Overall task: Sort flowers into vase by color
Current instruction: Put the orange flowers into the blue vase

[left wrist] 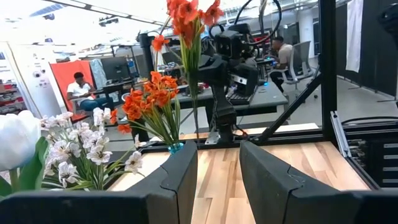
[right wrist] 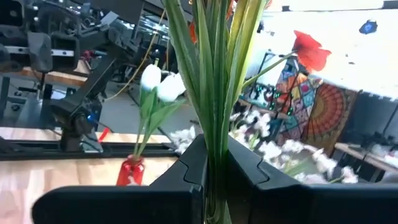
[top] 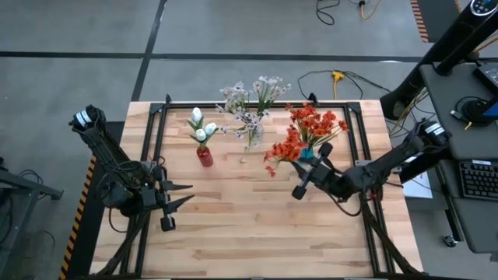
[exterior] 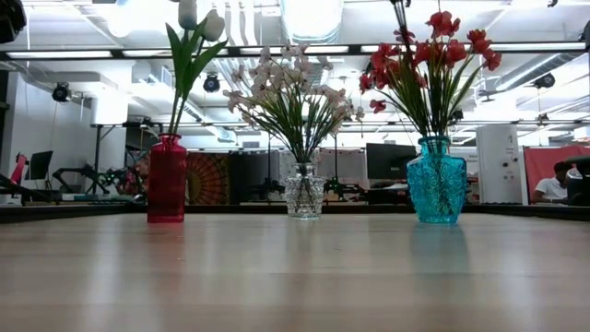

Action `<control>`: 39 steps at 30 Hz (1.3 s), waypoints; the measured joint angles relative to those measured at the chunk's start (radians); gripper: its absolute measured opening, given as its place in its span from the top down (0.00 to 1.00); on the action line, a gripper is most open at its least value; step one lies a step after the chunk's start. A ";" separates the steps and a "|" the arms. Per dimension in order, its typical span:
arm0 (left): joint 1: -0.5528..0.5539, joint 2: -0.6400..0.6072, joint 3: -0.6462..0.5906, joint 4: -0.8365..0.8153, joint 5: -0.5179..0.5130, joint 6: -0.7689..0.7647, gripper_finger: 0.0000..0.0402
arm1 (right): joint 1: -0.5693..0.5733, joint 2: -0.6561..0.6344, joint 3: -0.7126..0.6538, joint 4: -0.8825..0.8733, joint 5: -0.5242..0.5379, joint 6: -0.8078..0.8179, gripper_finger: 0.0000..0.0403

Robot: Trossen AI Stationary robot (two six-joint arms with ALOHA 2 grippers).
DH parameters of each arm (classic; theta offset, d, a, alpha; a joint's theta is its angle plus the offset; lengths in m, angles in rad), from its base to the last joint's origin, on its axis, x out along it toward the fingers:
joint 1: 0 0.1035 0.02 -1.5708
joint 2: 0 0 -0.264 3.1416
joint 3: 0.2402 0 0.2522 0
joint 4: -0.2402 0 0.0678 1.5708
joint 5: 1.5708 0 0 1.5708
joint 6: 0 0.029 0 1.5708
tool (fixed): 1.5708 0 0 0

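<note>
Right end effector (top: 309,173) sits right of centre in the high view, its fingers pinching a bunch of green stalks (right wrist: 216,93) — the right wrist view shows both dark fingers pressed against the stalks on either side. These belong to an orange-red flower stem (top: 282,151) whose blooms spread just left of the teal vase (top: 306,155), where more orange-red flowers (top: 315,123) already stand.

By the look of it, the step in hand is placing this last orange-red stem with its colour mates. The next move calls for lifting the stalks until their lower ends clear the teal vase's rim, then lowering them straight into the mouth without pushing aside the blooms already there.

Further left in the high view, the clear vase (exterior: 304,191) holds the pale pink-white sprays (top: 250,105), and the red vase (top: 205,155) holds the white tulip buds (top: 201,124). No loose stems are visible on the worktop (top: 257,225).

Left end effector (top: 173,204) waits at the lower left of the high view, fingers spread — the left wrist view shows a clear gap between them.

Open room is generous across the lower half of the worktop. The upper band is tighter: the three vases stand in a row near the worktop's upper edge, and the black frame rails run close beside the teal vase on the right.
</note>
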 joint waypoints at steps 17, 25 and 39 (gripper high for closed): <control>0.000 0.001 0.000 0.000 0.001 0.000 0.74 | -0.068 -0.221 -0.207 0.081 -0.143 -0.098 0.93; 0.000 0.000 0.003 0.001 0.001 0.004 0.74 | -0.128 -0.219 -0.258 0.154 -0.149 -0.118 0.93; 0.000 0.000 0.004 0.003 0.002 0.015 0.74 | -0.154 -0.217 -0.283 0.148 -0.149 -0.172 0.93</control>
